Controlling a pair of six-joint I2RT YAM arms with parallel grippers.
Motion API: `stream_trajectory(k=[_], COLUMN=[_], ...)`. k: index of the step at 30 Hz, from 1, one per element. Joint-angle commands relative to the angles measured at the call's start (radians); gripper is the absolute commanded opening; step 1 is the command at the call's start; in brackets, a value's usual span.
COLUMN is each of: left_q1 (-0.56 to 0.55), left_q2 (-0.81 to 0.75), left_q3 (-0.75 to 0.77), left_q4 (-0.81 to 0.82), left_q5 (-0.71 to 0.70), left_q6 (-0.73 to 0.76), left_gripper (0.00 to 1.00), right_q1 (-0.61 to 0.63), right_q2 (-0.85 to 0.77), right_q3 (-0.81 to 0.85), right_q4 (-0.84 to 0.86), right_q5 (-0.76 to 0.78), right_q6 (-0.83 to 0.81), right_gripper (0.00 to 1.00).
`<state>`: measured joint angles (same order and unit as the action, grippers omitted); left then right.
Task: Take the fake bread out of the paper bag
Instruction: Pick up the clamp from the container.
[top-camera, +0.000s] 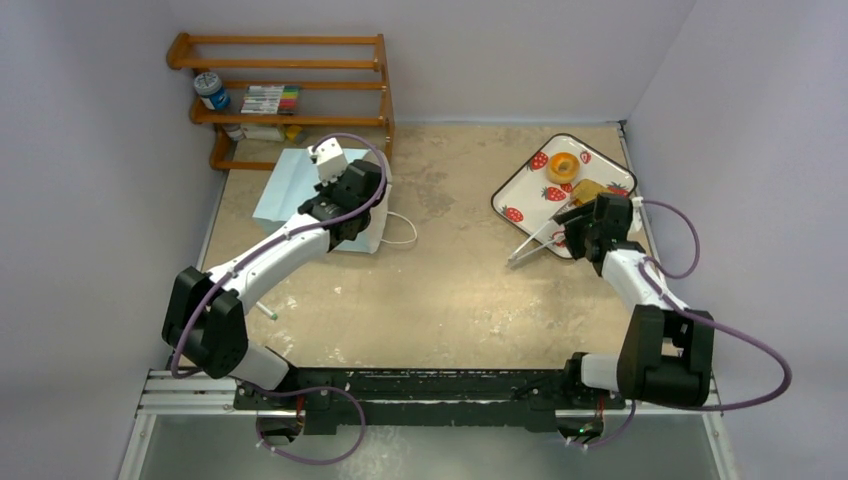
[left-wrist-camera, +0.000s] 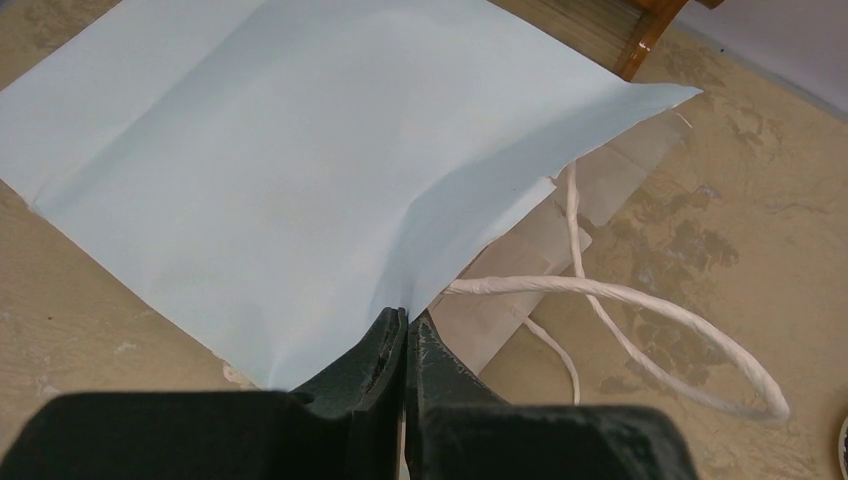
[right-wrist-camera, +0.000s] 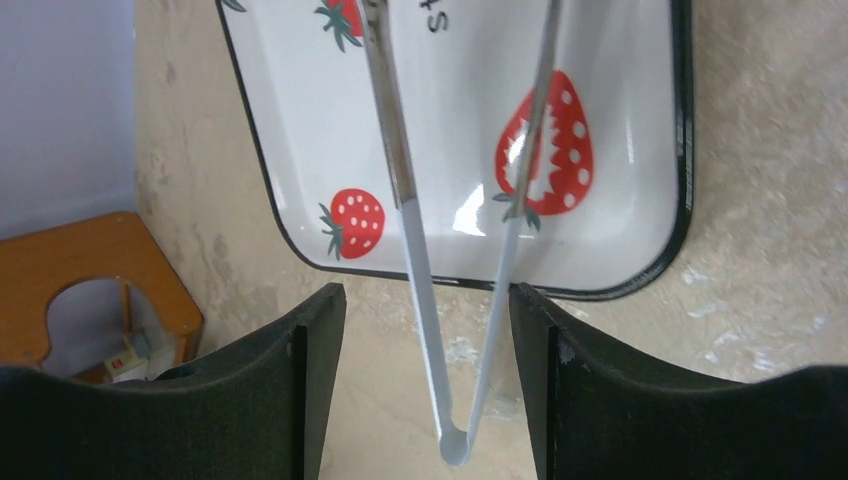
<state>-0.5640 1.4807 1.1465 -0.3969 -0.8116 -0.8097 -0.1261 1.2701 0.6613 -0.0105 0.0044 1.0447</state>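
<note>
Left wrist, L gripper (left-wrist-camera: 405, 318) pinching paper bag (left-wrist-camera: 280, 170) edge; right wrist, R gripper (right-wrist-camera: 428, 295) spread, tongs (right-wrist-camera: 420, 300) between.

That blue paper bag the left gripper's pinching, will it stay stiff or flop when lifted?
Probably floppy: the paper bag is thin, lies on its side and creases at the left gripper. Likely light; its cord handle would dangle.
</note>
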Motion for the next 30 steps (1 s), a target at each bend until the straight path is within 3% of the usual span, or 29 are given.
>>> stream_trajectory(k=[1,8,15,30], left_q1=[0.005,0.02,0.03,0.039], left_q2=[0.009,0.018,0.007,-0.001], left_q3=[-0.001,-0.005,-0.004,-0.025], left_q4=[0.079,0.102,0.107,0.113], left_q5=[0.012,0.031,0.04,0.055], left_q6=[-0.017,-0.025,-0.027,-0.043], left_gripper=[0.0,0.0,0.0,0.0], right_q1=[0.02,0.071,0.159,0.173], right_q2=[0.061,0.167,0.158,0.243], right_q3=[0.121,0.22,0.24,0.214], right_q4=[-0.05,-0.156,-0.238,-0.231], right_q5=[-0.004,0.028,0.068,0.069], right_q6=[-0.053,-0.073,-0.076,-0.088], right_gripper=[0.64,0.66,0.67,0.68])
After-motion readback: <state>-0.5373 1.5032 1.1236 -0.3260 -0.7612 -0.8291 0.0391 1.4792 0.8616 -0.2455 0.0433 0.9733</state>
